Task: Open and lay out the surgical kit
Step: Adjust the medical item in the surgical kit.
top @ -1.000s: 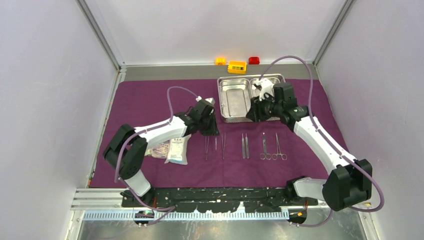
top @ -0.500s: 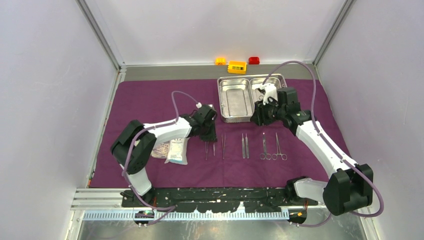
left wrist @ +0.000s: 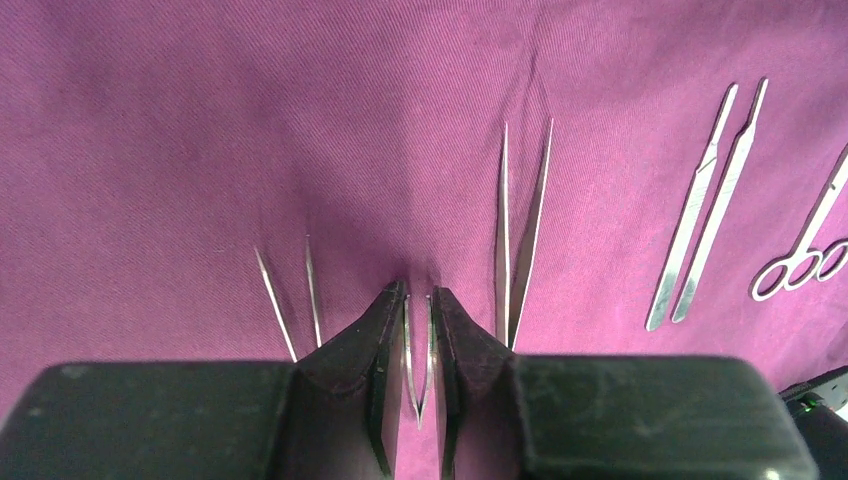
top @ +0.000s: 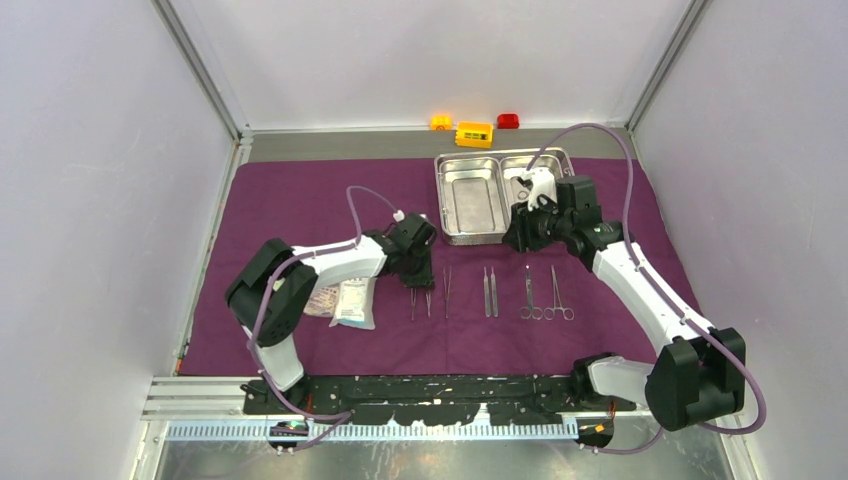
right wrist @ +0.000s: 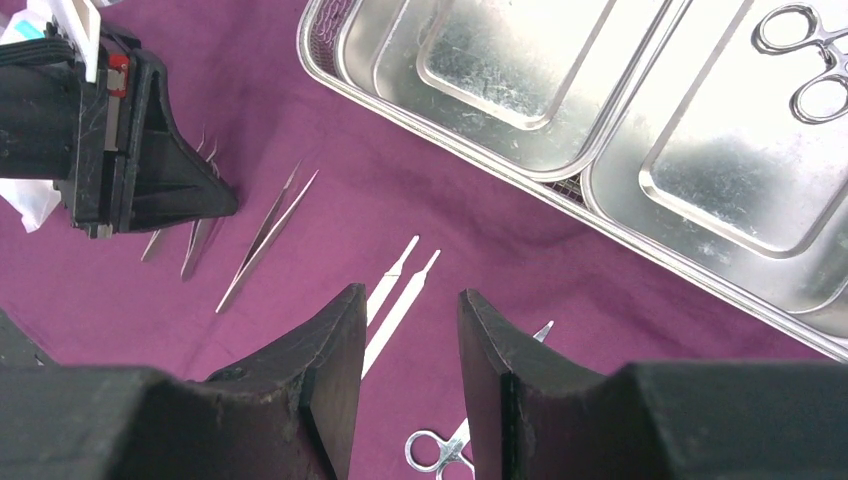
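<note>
My left gripper [left wrist: 417,295] is down on the large dark-purple cloth [top: 300,200], and its fingertips press a small pucker into the fabric. The fingers stand narrow, one on each side of a short pair of thin steel tweezers [left wrist: 418,408] lying between them. Whether the pads actually bear on it I cannot tell.

Just to its left lies a second short pair of tweezers [left wrist: 313,295]. To its right come a longer pair [left wrist: 504,240], then two flat steel handles [left wrist: 697,200] side by side, then two ring-handled steel instruments [top: 528,297]. All of these lie in a row on the cloth in front of the tray. At the left end of the row, beside my left arm, lie small clear sealed packets [top: 353,300].

My right gripper [right wrist: 410,300] hangs over the cloth just in front of the shiny two-compartment rectangular steel tray [right wrist: 440,132]. Its fingers are moderately apart with nothing between them. The tray sits on the far right part of the cloth. Its left compartment shows only its scratched steel floor. In its right compartment lies one ring-handled steel instrument [right wrist: 828,48], and part of that compartment is out of view.

Past the cloth's far edge stand a small yellow toy brick [top: 441,122], a larger yellow-orange toy brick [top: 474,133] and a red toy brick [top: 508,120].
</note>
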